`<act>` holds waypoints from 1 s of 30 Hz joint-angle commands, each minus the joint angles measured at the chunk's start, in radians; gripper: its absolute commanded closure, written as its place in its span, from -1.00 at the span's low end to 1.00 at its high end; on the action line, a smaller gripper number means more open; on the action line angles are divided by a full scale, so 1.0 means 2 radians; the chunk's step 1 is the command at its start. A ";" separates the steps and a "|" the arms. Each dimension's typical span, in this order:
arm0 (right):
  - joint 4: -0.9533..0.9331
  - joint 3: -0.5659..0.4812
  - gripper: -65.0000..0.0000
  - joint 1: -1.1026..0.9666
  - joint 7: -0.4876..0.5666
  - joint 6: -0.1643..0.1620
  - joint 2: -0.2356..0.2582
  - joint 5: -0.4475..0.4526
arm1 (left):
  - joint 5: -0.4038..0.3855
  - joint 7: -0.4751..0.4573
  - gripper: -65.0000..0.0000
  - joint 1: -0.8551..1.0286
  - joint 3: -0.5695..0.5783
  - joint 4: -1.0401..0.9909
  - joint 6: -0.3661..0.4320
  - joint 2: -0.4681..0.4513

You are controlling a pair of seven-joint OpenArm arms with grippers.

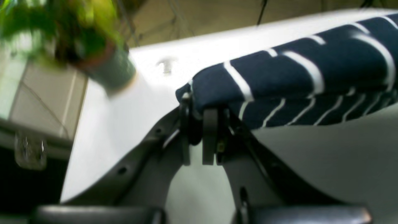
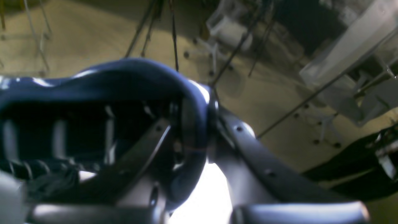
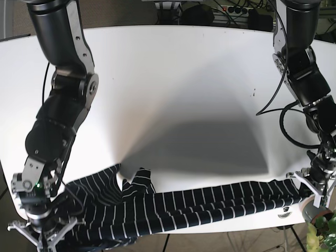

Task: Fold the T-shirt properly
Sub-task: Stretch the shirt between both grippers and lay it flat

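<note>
- T-shirt (image 3: 173, 210): navy with white stripes, strung along the near edge of the white tabletop (image 3: 173, 89), bunched toward the base view's near left, stretched thin toward the near right.
- Left pincer (image 1: 199, 116): closed on a folded edge of the fabric, at the near right corner in the base view.
- Right pincer (image 2: 194, 124): fabric draped over and wrapped round it; reads as gripping, at the near left corner.
- Risk: cloth sits partly off the near edge; a slack grip or uneven pull likely drops it to the floor.
- Risk: the middle is doubled lengthwise into a band; folding from here would probably lock in creases, so it needs spreading first.
- Risk: potted plant (image 1: 77, 40) is just beside the left pincer; a swing could clip it.
- Hidden: the shirt's near-left part is cut off by the frame; sleeves and collar can't be told apart.
- Both wrist views are blurred; how deep the fabric sits in either pincer is unclear.
</note>
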 commanded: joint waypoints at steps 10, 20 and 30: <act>0.104 0.079 0.93 -0.190 0.016 -0.004 -0.042 0.049 | -0.001 -0.013 1.00 0.121 -0.012 0.101 0.005 -0.012; 0.132 0.156 0.93 -0.326 0.014 -0.007 -0.061 0.165 | -0.002 -0.013 1.00 0.230 -0.037 0.143 0.002 -0.011; 0.129 0.193 0.93 -0.412 0.014 -0.007 -0.065 0.232 | 0.002 -0.013 1.00 0.304 -0.075 0.154 -0.040 0.002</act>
